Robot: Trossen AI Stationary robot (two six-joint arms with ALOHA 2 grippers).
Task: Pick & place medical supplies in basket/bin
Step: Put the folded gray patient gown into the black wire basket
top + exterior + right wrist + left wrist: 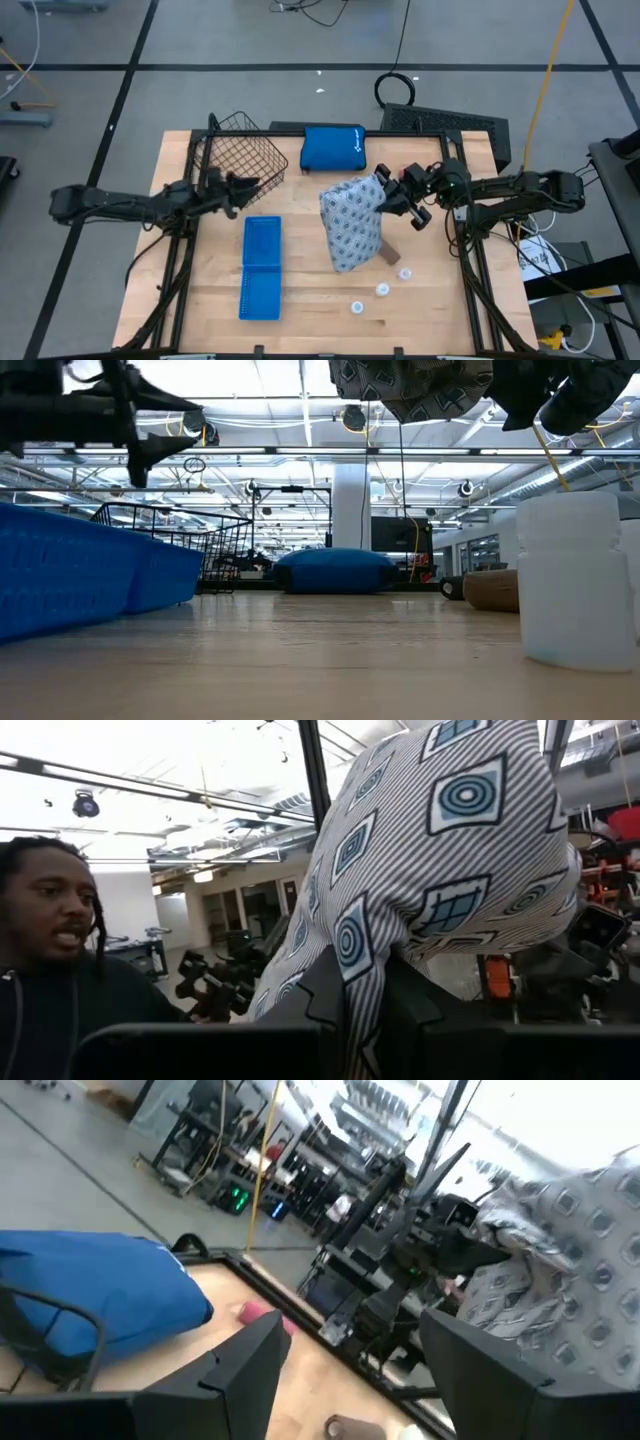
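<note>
My right gripper is over the middle right of the table, shut on the grey-blue patterned fabric pack, which shows high above the table in the low view. The brown roll and three white bottles lie on the table below and near it. The pink roll shows in the left wrist view, beside the blue zip pouch. My left gripper hovers open beside the wire basket; it shows in its wrist view. The blue tray lies toward the near edge. My right gripper pinches a bunched fold of the pack's upper end between its two fingers, coming level from the table's right side. The pack is lifted clear of the table and hangs slack around and below the fingers.
The bright blue zip pouch lies at the far edge between basket and right arm. A person is beyond the table in the right wrist view. Bare wood lies between the tray and the pack.
</note>
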